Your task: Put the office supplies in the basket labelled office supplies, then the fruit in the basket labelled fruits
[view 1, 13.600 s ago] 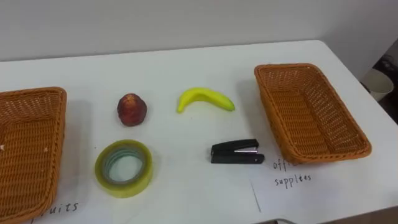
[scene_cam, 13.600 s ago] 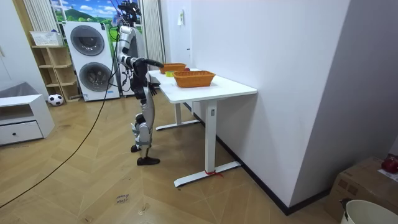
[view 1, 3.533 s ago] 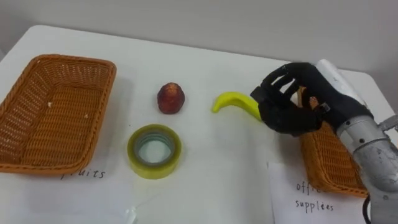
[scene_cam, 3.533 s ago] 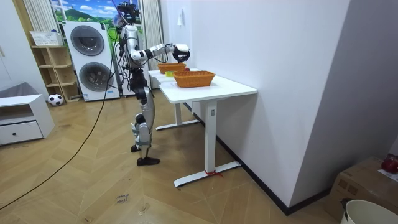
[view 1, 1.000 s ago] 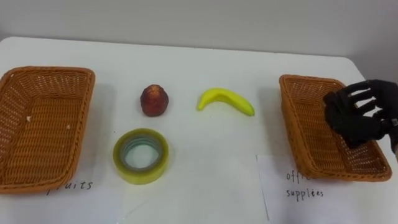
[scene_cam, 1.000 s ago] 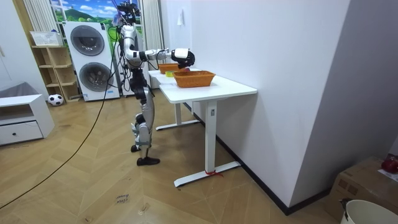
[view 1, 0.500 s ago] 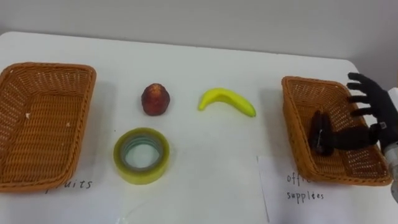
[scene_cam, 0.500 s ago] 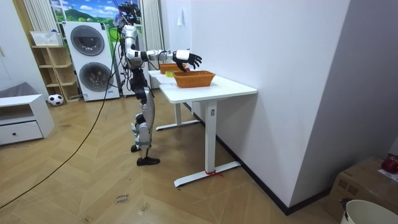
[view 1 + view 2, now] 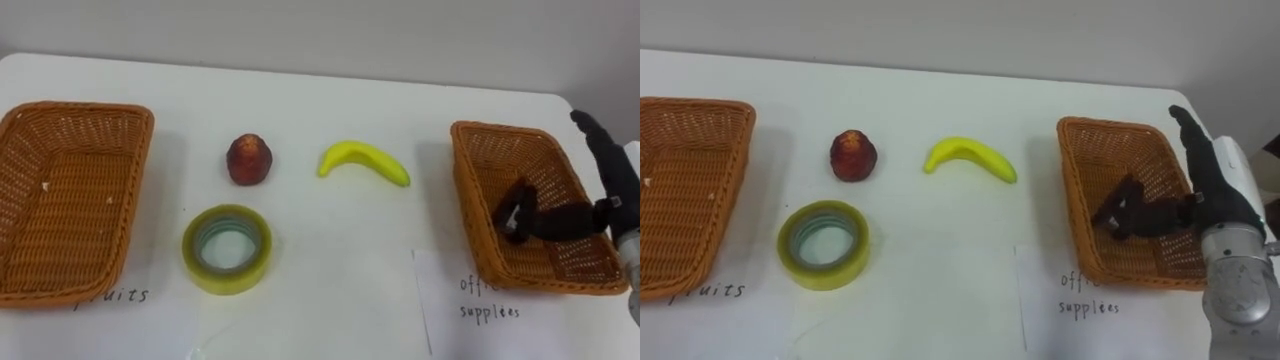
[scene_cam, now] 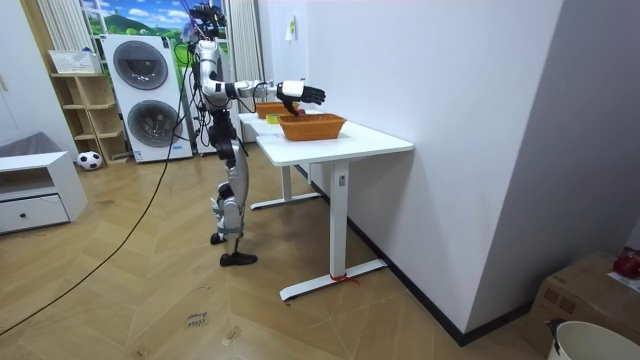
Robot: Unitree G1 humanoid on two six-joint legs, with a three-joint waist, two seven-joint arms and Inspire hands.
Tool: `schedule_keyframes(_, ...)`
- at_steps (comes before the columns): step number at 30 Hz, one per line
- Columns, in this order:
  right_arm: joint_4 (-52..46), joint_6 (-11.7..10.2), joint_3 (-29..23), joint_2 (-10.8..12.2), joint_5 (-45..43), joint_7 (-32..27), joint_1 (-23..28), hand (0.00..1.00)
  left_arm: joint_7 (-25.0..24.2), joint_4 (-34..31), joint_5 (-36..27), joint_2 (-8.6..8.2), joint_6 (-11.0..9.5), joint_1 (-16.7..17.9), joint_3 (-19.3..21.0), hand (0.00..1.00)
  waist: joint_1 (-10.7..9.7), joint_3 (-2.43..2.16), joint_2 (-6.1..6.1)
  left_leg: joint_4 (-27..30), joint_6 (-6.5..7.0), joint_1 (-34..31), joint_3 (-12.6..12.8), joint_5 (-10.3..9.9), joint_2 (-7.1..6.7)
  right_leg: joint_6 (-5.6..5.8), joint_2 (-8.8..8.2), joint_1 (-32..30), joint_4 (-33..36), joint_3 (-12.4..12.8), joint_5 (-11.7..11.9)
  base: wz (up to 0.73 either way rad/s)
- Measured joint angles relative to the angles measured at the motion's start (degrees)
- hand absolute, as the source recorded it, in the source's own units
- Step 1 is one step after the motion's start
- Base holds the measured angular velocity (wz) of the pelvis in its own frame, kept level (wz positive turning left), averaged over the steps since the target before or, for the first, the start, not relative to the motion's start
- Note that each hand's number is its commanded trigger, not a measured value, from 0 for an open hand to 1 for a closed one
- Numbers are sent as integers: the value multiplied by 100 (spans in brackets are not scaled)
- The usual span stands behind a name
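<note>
Hovering over the office-supplies basket (image 9: 1077,205), the right hand (image 9: 1222,188) has its fingers (image 9: 1191,132) straight and close together. The black stapler (image 9: 1118,216) lies in the basket, left of the fingers, by the thumb tip.

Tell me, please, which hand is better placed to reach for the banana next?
Probably the right: the right hand is open over the office basket, and the banana lies just left of it.

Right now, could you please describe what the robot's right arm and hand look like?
The right hand has slim black fingers and a black palm, with a white cover along its back. Behind it, the forearm is a grey metallic cylinder.
</note>
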Motion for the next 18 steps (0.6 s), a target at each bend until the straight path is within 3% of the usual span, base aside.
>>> schedule_keyframes(5,-1,0,0,0,3,0,-9,0,0,9,-7,0,-1,-3,-3,0,34,-9,24,16,0,12,0,1,0,0,1,15,-2,9,0,-1)
schedule_keyframes(11,-52,-15,1,-1,229,-33,-94,0,2,240,-69,12,-5,-48,-52,0,116,24,35,16,-1,95,24,1,1,0,3,83,-4,28,0,-2)
schedule_keyframes(18,-817,-74,-1,-5,592,-157,-121,0,38,390,-61,15,-5,-52,-26,0,135,31,75,3,-1,87,-7,0,8,-3,10,86,8,14,2,1)
